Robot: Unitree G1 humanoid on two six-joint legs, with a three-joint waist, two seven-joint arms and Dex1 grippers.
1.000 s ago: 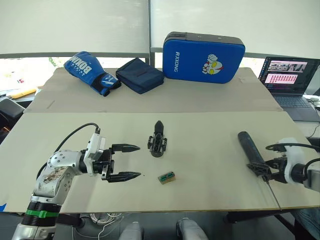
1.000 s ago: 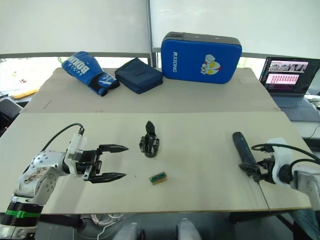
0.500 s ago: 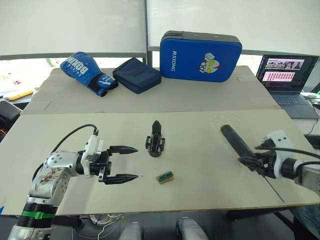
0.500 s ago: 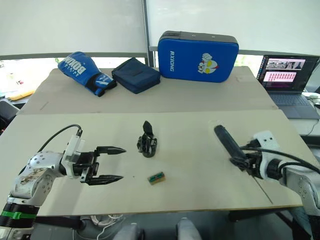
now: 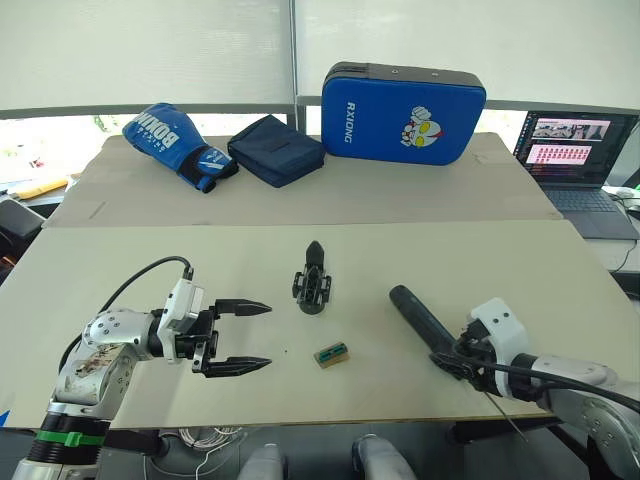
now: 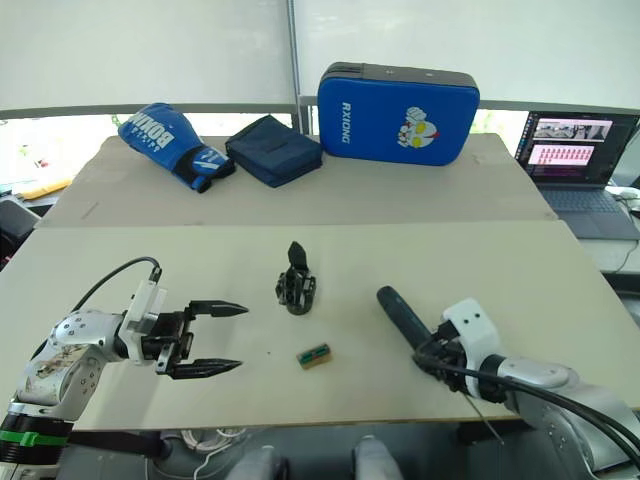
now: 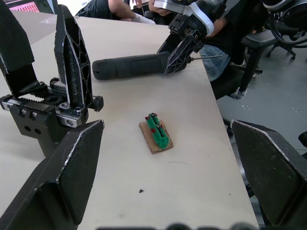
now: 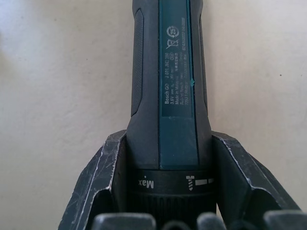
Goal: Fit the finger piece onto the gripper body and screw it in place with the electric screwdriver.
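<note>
Assembly is being judged barely begun: the electric screwdriver [image 5: 420,315] is being gripped by the right gripper [image 5: 452,358] over the tabletop [image 5: 420,250], the gripper body [image 5: 313,285] is being left untouched mid-tabletop, and the left gripper [image 5: 238,336] is being held wide open, empty.

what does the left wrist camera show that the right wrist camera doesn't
Left wrist camera alone: the gripper body standing upright, the small green-and-tan block lying apart from it, the open left gripper, and seated people past the table edge. Right wrist camera alone: the printed label on the tool and its Max collar marking. Both: the electric screwdriver, clamped by the right gripper, and the pale tabletop.
</note>
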